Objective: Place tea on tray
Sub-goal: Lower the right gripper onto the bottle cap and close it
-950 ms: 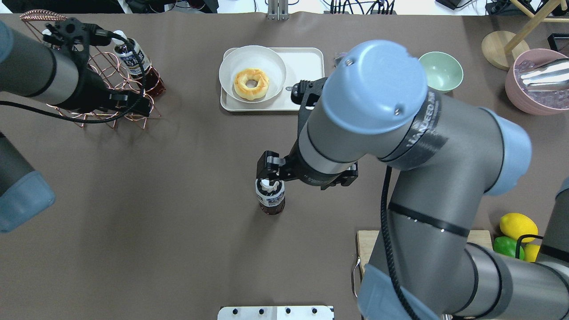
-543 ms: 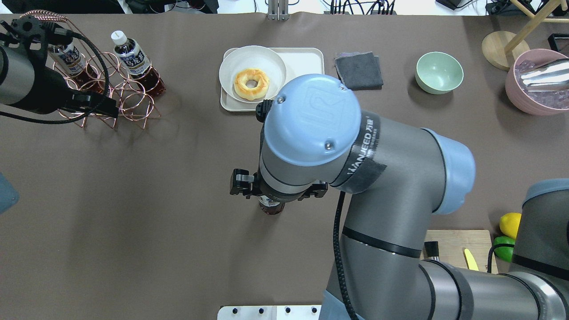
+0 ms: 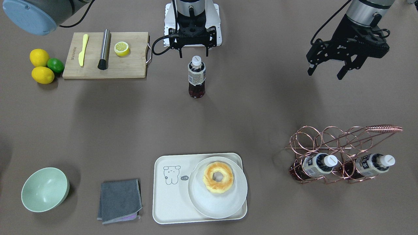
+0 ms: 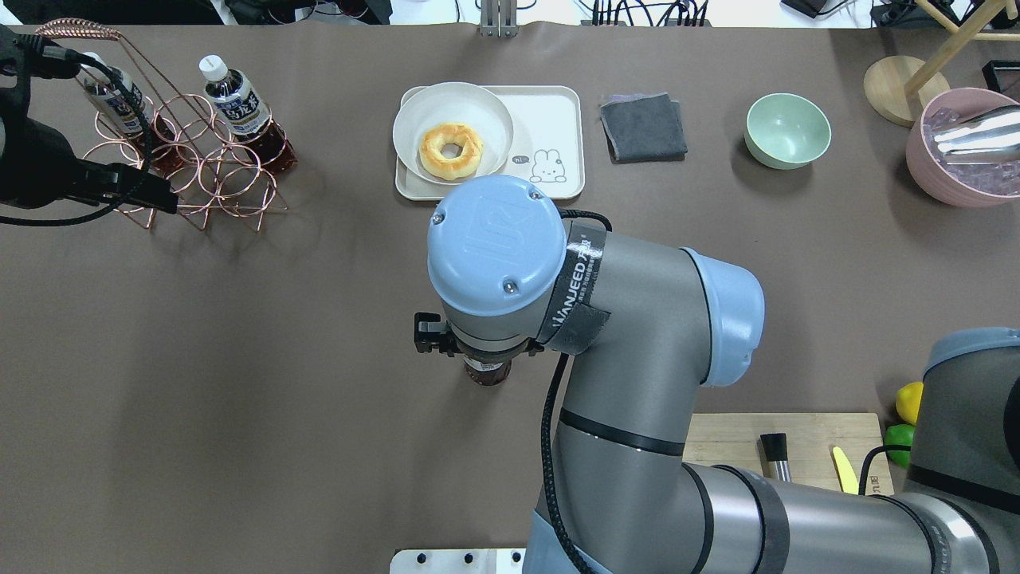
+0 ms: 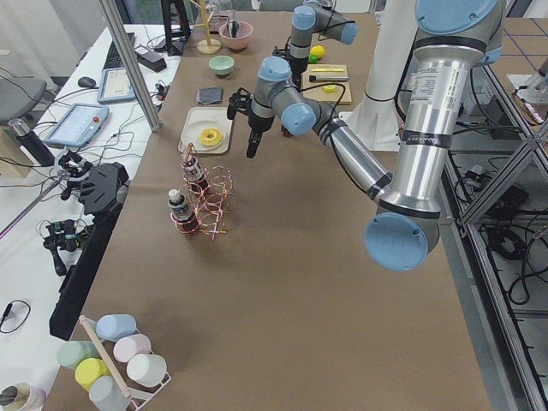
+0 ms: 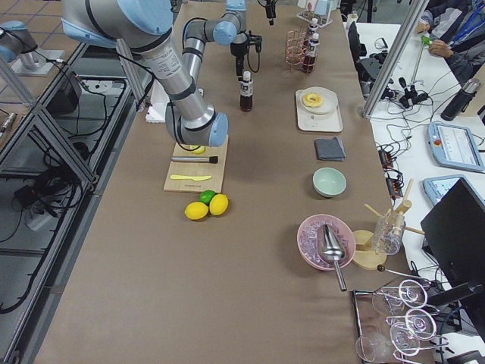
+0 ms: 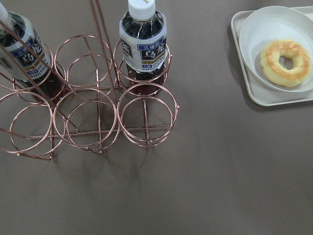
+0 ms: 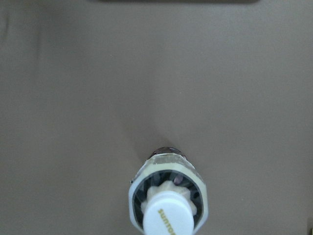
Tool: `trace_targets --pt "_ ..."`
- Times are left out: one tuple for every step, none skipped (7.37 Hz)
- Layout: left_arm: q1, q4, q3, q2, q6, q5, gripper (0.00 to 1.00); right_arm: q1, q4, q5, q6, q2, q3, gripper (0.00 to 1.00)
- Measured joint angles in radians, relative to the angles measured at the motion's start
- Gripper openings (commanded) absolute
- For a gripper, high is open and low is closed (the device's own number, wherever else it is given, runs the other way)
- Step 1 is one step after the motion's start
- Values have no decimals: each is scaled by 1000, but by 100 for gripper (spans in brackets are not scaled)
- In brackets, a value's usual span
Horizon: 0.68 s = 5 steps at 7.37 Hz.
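One tea bottle (image 3: 197, 76) stands upright on the bare table, apart from the tray; in the overhead view only its base (image 4: 488, 373) shows under the right wrist. Its white cap (image 8: 168, 215) sits at the bottom of the right wrist view. My right gripper (image 3: 193, 54) is open, just above and behind the cap, holding nothing. The cream tray (image 3: 169, 195) (image 4: 550, 119) carries a white plate (image 3: 228, 209) with a donut (image 3: 218, 177). My left gripper (image 3: 326, 71) is open and empty, above the rack.
A copper wire rack (image 3: 329, 137) (image 7: 93, 122) holds two more tea bottles (image 3: 315, 164) (image 3: 372, 164). A grey cloth (image 3: 120, 200) and a green bowl (image 3: 45, 189) lie beside the tray. A wooden cutting board (image 3: 130, 68) and lemons (image 3: 40, 67) are near the right arm.
My right arm has come lower, its wrist covering the standing bottle in the overhead view. My left arm has shifted slightly left, still above the rack.
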Motion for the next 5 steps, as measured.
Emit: trace_targets --pt "0 0 0 1 -1 0 97 11 30 1 -21 1 -19 80" --pt "0 0 0 1 -2 0 97 20 45 3 -32 2 -28 66" --pt "0 0 0 1 -3 0 97 26 52 4 -38 3 -35 48" --pt "0 0 0 1 -3 0 97 28 54 4 -35 5 -39 19" --pt "0 0 -1 0 -3 0 97 28 55 4 -32 6 -41 0"
